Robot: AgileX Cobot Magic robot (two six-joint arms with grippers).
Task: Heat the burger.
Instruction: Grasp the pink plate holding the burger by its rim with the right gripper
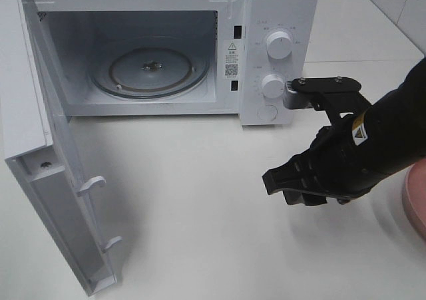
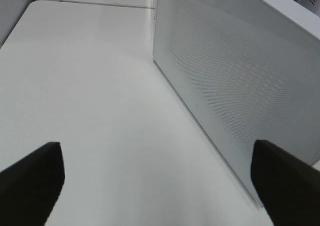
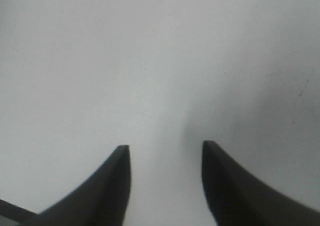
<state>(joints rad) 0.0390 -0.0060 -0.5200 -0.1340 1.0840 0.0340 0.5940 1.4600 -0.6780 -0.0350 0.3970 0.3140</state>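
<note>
Right end effector (image 1: 278,185) near pink plate (image 1: 417,203)

Matt black all along the right arm (image 1: 393,124), with a small yellow warning label (image 1: 360,128) on its side and a flat black bracket (image 1: 331,87) on top, fastened by two bright screws (image 1: 301,80) and tipped with a grey cylinder (image 1: 291,95). Black too at the right gripper (image 3: 165,146), with two smooth fingers (image 3: 110,186) curving to narrow tips. Same dark finish on the left gripper (image 2: 156,148), with broader, blunter fingers (image 2: 30,183).
</note>
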